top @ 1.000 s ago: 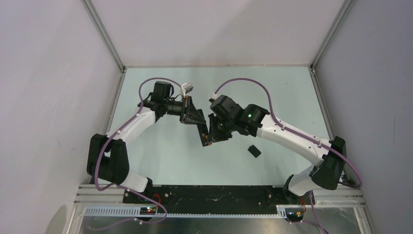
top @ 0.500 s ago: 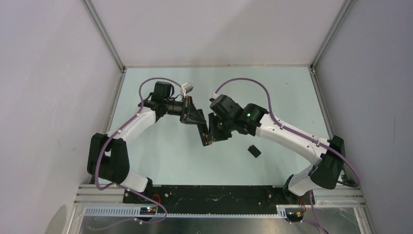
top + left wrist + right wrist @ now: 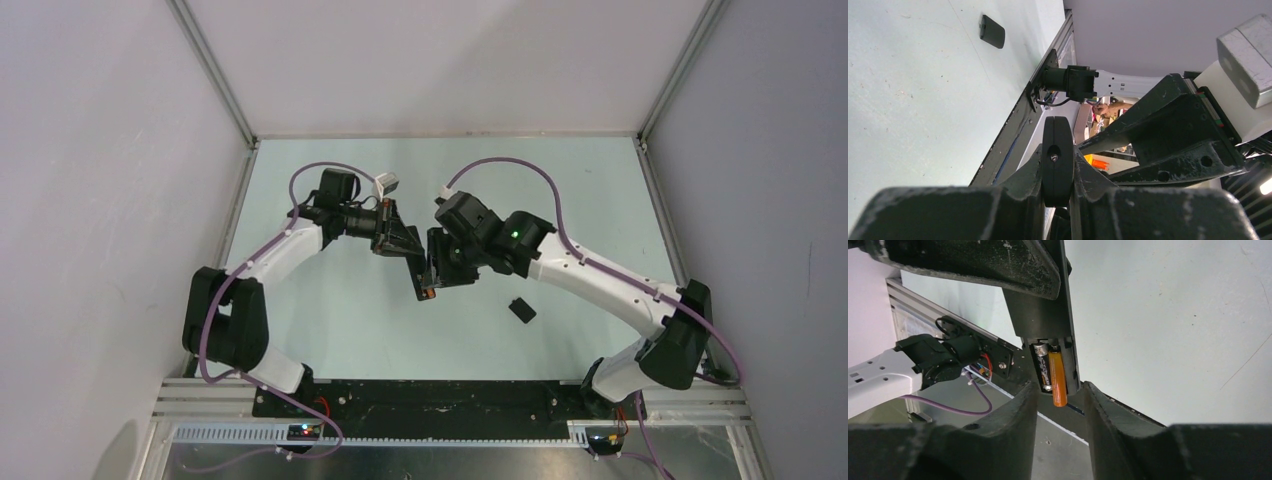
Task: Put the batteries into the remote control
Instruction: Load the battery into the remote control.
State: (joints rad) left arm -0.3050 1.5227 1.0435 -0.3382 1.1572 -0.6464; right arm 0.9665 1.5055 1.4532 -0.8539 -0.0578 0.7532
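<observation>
I am judging the job as roughly halfway to two-thirds done. In the right wrist view the remote control (image 3: 1040, 315) is hanging in the middle of the frame with its battery compartment (image 3: 1073, 367) facing the camera. The dark battery (image 3: 1043, 371) is lying in the left slot and appears to be fully seated. The orange battery (image 3: 1058, 382) is lying in the right slot beside it, touching it. Its lower end is poking out past the compartment's bottom edge, so I am treating it as not yet home.

The right gripper (image 3: 1060, 392) is standing with its jaws apart on either side of that protruding orange tip and does not appear to be touching it. In the left wrist view the left gripper (image 3: 1058, 177) is clamping the remote edge-on between its fingers at lower centre. From overhead, the two grippers are meeting at the centre of the frame with the remote (image 3: 422, 280) raised off the table (image 3: 560, 200).

By my reading, what is left is pressing the orange cell fully in. The small black cover piece (image 3: 520, 309) is lying on the table to the lower right of the grippers, well apart from the remote, and I expect it to need fitting afterwards.
</observation>
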